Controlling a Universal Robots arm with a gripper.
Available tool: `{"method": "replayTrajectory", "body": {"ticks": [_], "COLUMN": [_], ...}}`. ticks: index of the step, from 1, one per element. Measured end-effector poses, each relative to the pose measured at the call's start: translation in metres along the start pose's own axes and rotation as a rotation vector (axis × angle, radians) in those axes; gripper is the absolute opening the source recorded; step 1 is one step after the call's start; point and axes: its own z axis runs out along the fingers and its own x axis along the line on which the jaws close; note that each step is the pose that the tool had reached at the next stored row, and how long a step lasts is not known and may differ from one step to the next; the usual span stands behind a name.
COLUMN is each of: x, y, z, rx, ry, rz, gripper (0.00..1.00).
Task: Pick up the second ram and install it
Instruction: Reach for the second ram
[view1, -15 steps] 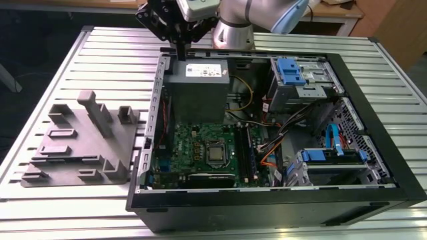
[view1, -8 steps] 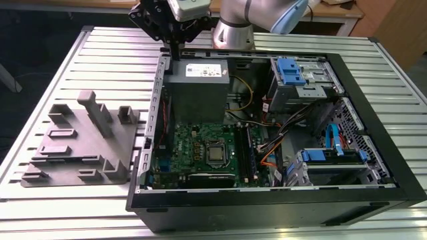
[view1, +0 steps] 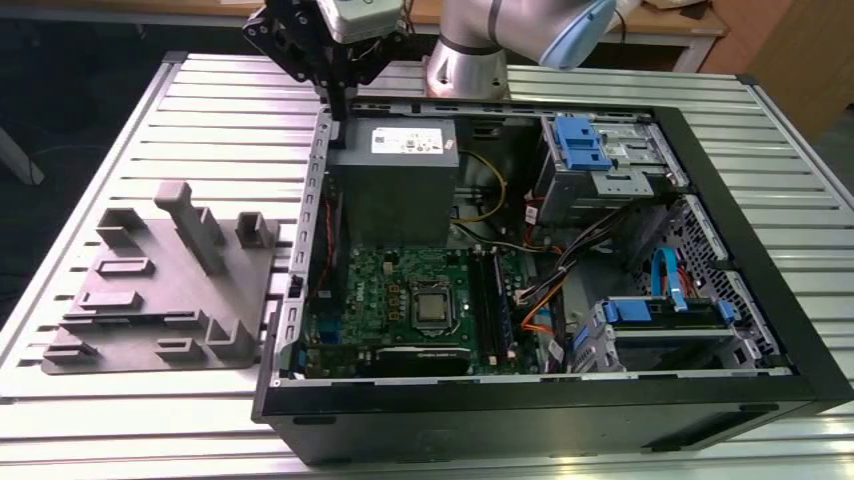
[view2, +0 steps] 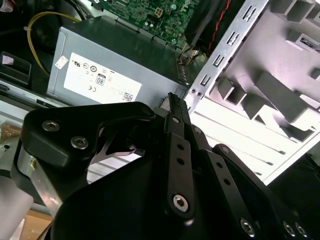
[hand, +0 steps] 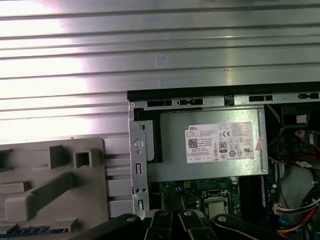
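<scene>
Notably, second ram (hand: 32, 230) in tray (hand: 85, 210) — tool (view1: 338, 112) well apart

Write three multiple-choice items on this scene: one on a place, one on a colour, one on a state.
1. Where does the grey holder tray lie relative to the computer case?
A. Inside it
B. On the table, at the exterior view's left of it
C. Under it

2. What colour are the drive latches?
A. Red
B. Blue
C. White

3. How is the case's side?
A. Open, with the motherboard exposed
B. Shut by a panel
C. Covered with cloth

Answers:
1 B: the tray rests on the slatted table beside the case.
2 B: the latches are blue plastic.
3 A: the board shows from above.
</scene>
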Motion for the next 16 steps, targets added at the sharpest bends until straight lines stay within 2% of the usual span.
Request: {"method": "replayTrajectory", "body": {"ticks": [16], "x": [0.0186], "y": [-0.0014], "z": [0.0004], "rx": [0.0], "ry": [0.0001], "rz": [0.0], "gripper": [0.07]}}
